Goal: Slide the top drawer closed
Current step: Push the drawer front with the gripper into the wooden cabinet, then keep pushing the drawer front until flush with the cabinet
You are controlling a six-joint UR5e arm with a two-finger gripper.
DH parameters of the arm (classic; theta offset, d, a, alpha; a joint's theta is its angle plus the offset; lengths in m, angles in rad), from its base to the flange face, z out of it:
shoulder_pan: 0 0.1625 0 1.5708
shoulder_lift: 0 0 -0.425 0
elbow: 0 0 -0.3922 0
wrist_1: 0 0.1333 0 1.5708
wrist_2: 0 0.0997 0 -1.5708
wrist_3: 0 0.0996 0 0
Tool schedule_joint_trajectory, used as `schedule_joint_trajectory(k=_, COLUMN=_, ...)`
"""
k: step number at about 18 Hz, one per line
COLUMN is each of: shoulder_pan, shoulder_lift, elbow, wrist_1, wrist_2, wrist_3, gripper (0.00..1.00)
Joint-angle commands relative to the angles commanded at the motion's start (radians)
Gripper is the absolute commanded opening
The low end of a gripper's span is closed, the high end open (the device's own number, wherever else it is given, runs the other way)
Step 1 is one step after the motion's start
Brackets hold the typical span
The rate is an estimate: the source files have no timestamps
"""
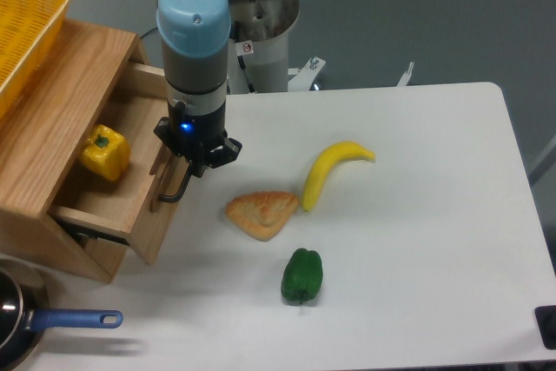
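I judged the top drawer [130, 171] roughly half closed, still projecting from the cabinet [52, 119], with the gripper [193, 161] at its handle [176, 188], finger state not discernible from above.

Drawer side: we see the gripper [193, 165] against the top drawer [155, 215] front, yellow pepper [105, 153] inside | Right of it: pastry [261, 214], banana [334, 170], green pepper [302, 275] crowd the tabletop [434, 241] | Far right: open tabletop

Around me a white table [417, 215], a grey floor [452, 15] beyond it, even light, soft shadows
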Motion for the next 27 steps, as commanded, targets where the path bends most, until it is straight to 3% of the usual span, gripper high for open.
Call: schedule_joint_trajectory(k=27, shoulder_pan=-0.103, shoulder_lift=0.002, elbow=0.0, wrist_1=0.0, wrist_2=-0.003, wrist_3=-0.104, gripper=0.09)
